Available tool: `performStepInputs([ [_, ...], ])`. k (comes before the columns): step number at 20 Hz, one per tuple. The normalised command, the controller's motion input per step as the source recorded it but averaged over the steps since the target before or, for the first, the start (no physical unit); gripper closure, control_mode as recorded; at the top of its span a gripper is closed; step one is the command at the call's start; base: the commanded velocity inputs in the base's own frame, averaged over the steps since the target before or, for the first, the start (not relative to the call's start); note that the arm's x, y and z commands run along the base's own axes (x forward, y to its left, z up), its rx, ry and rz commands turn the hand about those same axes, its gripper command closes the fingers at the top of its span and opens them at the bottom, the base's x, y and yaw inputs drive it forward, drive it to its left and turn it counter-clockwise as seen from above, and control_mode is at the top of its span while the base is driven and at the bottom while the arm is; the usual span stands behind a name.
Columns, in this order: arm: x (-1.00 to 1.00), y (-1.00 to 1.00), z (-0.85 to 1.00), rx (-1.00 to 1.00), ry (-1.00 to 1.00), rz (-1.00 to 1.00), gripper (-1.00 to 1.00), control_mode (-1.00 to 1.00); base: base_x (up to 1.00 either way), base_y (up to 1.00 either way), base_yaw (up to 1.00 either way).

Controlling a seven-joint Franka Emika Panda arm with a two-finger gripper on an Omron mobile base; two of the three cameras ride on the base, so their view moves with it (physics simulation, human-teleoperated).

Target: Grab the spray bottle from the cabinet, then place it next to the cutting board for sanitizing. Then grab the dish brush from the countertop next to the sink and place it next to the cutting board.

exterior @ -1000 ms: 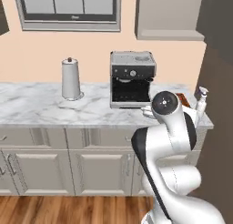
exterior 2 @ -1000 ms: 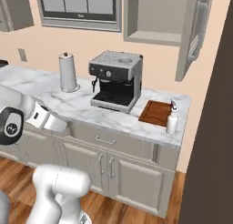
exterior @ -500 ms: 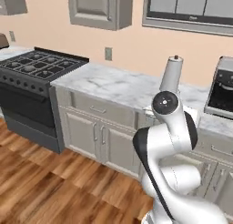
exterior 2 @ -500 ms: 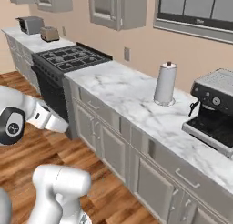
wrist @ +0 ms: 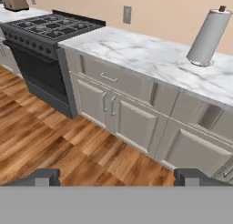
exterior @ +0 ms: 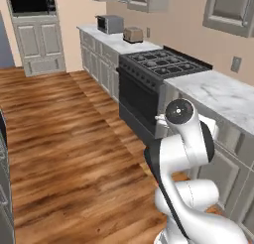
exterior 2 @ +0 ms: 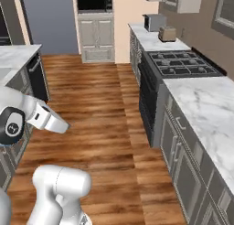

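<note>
With the empty hand (wrist: 116,175) spread wide, the black stove (wrist: 43,38) at ten o'clock risks a bump while the base turns.

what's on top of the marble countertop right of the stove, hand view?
On the countertop stands one paper-towel roll, upright, near the wall. The rest of the slab in frame is bare. Further right is cut off.

We see a white marble countertop with grey veins (exterior 2: 208,107) beside a black gas stove (exterior 2: 180,66), facing brown wooden plank flooring (exterior 2: 98,109).
</note>
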Motion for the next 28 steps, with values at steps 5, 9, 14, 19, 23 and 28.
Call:
performStepInputs([
  [5,0.0,0.0,0.0,0.0,0.0,0.0,-1.0,1.0,0.18,0.0,0.94],
  [9,0.0,0.0,0.0,0.0,0.0,0.0,-1.0,1.0,0.14,-0.01,0.97],
  [14,0.0,0.0,0.0,0.0,0.0,0.0,-1.0,1.0,0.58,-0.2,0.88],
  [19,0.0,0.0,0.0,0.0,0.0,0.0,-1.0,1.0,0.99,-0.27,0.77],
  [23,0.0,0.0,0.0,0.0,0.0,0.0,-1.0,1.0,0.82,-0.7,0.64],
  [28,0.0,0.0,0.0,0.0,0.0,0.0,-1.0,1.0,0.49,-0.99,0.59],
])
